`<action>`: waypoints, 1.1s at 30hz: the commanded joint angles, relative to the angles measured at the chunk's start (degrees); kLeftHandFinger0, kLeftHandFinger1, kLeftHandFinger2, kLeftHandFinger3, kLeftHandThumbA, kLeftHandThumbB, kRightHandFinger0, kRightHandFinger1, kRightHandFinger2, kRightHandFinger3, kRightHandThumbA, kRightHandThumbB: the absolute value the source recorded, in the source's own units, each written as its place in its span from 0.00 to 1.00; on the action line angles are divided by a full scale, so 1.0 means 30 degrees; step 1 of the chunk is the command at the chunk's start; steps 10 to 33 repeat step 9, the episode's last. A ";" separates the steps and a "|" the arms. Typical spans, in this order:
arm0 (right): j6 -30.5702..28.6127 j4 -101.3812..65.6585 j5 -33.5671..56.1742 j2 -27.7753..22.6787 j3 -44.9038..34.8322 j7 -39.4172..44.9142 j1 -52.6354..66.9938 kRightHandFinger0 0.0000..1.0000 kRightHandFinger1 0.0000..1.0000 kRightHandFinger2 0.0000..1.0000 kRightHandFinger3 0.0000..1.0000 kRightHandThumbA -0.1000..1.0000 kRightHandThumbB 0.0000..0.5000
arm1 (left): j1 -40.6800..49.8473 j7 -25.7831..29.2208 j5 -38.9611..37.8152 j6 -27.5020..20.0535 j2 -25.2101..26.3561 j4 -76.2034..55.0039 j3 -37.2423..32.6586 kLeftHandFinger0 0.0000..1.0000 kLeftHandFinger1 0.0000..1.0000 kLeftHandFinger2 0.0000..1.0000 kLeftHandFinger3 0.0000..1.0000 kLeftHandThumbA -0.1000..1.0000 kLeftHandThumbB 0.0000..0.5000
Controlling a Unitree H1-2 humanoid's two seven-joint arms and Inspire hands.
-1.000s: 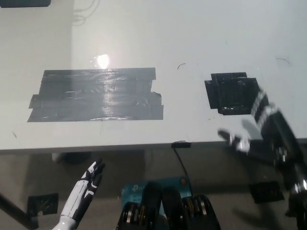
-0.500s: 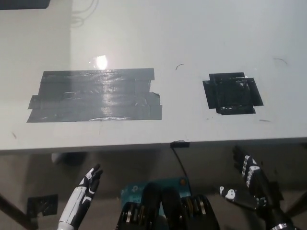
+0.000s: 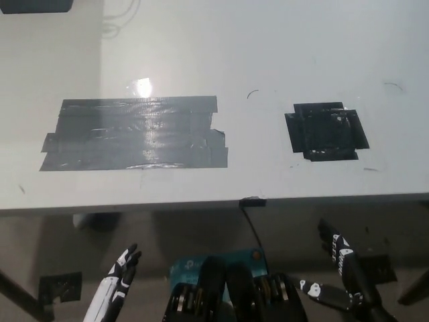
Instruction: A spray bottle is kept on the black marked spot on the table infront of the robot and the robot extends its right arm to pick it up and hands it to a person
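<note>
The black right hand (image 3: 338, 258) sits below the near edge of the table, at the lower right of the head view, fingers spread apart and holding nothing. The white left hand (image 3: 120, 275) rests low at the lower left, also under the table edge, fingers extended and empty. Above the right hand, on the white table top (image 3: 268, 47), lies the small square patch of black tape (image 3: 326, 131), its surface bare. No spray bottle is visible on it or elsewhere in view. Well to the left of this patch lies a large rectangular patch of grey tape (image 3: 134, 133), with a bright glare spot just above it. A thin black cable (image 3: 252, 225) hangs from the table's near edge, between the two hands.
</note>
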 commanded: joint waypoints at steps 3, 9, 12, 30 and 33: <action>-0.0724 -0.0213 -0.0297 -0.0117 -0.0009 -0.0267 -0.0556 1.00 1.00 1.00 1.00 0.92 0.43 | -0.0577 0.0384 -0.0074 -0.0920 0.0032 0.0133 0.0188 1.00 1.00 1.00 1.00 1.00 0.69; -0.0580 -0.0328 -0.0251 -0.0132 -0.0113 -0.0275 -0.0924 1.00 1.00 1.00 1.00 0.95 0.45 | -0.1064 0.0481 0.0008 -0.1082 0.0037 0.0351 0.0269 1.00 1.00 1.00 1.00 1.00 0.70; -0.0580 -0.0328 -0.0251 -0.0132 -0.0113 -0.0275 -0.0924 1.00 1.00 1.00 1.00 0.95 0.45 | -0.1064 0.0481 0.0008 -0.1082 0.0037 0.0351 0.0269 1.00 1.00 1.00 1.00 1.00 0.70; -0.0580 -0.0328 -0.0251 -0.0132 -0.0113 -0.0275 -0.0924 1.00 1.00 1.00 1.00 0.95 0.45 | -0.1064 0.0481 0.0008 -0.1082 0.0037 0.0351 0.0269 1.00 1.00 1.00 1.00 1.00 0.70; -0.0580 -0.0328 -0.0251 -0.0132 -0.0113 -0.0275 -0.0924 1.00 1.00 1.00 1.00 0.95 0.45 | -0.1064 0.0481 0.0008 -0.1082 0.0037 0.0351 0.0269 1.00 1.00 1.00 1.00 1.00 0.70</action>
